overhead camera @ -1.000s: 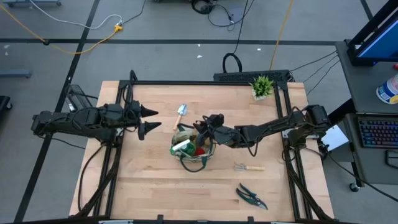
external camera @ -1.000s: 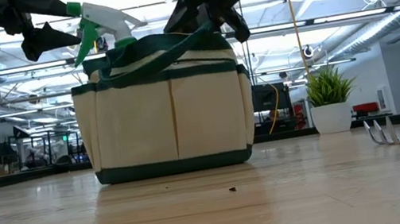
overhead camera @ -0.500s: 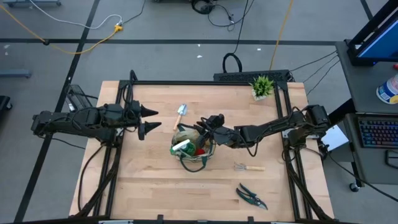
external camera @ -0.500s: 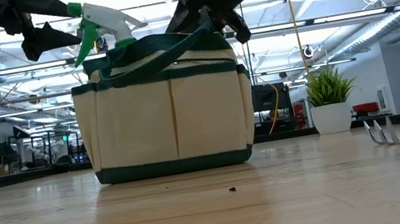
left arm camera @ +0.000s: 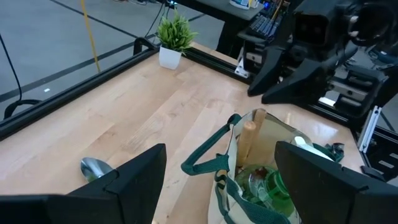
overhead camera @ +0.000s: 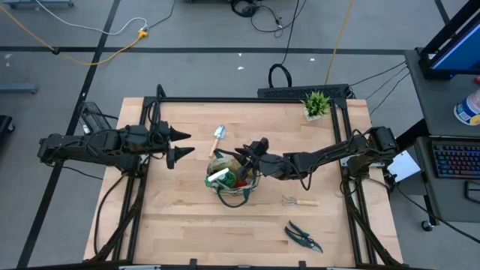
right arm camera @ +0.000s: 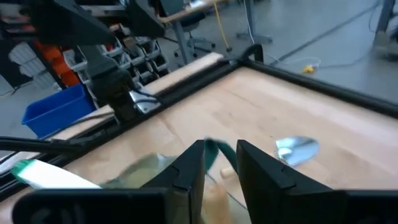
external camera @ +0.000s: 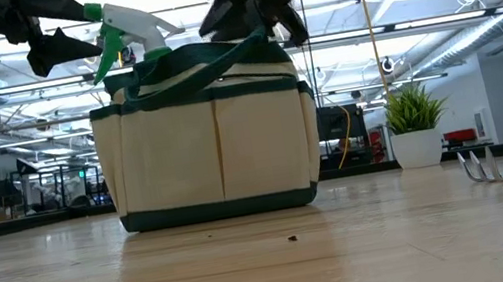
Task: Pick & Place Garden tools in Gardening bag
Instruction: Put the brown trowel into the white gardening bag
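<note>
Looks like this one's partway through. The small khaki fabric gardening bag with dark green trim (overhead camera: 231, 178) sits about mid-desk and already has stuff in it — a green-and-white spray bottle (overhead camera: 218, 177) poking out toward the left edge, something red (overhead camera: 241, 181) down inside, and a couple of wooden handles (left arm camera: 249, 138) standing up in the left wrist view.

Still out on the desk: a metal trowel with a wooden handle (overhead camera: 218, 135) lying between the bag and the far edge, a small wooden-handled hand rake (overhead camera: 298, 201) off toward the right edge, and the dark pruning shears (overhead camera: 303, 237) near the near edge, right of centre. So three tools left by my count. The little potted green plant (overhead camera: 316, 104) in the far right corner isn't part of the job.

The right gripper (overhead camera: 253, 151) is hovering right over the bag's far rim. In its wrist view the fingers (right arm camera: 186, 168) are only a narrow gap apart with a bit of green strap (right arm camera: 217, 151) showing between them — I honestly can't tell if it's pinching the strap or just hanging above it.

The left gripper (overhead camera: 181, 144) waits near the left edge, well apart from the bag, fingers spread wide and holding nothing.
</note>
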Available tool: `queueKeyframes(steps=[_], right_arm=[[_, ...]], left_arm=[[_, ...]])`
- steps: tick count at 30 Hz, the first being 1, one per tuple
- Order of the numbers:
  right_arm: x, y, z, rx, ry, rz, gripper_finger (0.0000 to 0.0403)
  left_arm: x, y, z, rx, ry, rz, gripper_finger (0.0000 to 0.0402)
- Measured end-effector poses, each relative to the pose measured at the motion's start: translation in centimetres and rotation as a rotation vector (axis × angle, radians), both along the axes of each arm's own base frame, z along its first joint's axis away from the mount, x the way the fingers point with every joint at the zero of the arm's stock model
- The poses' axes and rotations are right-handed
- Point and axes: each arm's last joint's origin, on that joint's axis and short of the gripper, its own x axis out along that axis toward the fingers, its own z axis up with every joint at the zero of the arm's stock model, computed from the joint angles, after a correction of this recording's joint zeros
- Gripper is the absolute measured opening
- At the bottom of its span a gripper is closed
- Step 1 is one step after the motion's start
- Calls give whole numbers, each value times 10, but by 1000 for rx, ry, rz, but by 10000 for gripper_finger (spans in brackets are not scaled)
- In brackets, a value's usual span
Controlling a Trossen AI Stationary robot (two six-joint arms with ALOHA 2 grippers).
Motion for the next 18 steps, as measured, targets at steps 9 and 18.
queueKeyframes(steps=[9, 18], right_arm=[[-14, -1, 45, -201, -103, 43, 49], [-45, -11, 82, -312, -119, 38, 3]], left_arm=[[0, 0, 0, 6, -1, -2, 308], [0, 0, 1, 7, -5, -3, 308]])
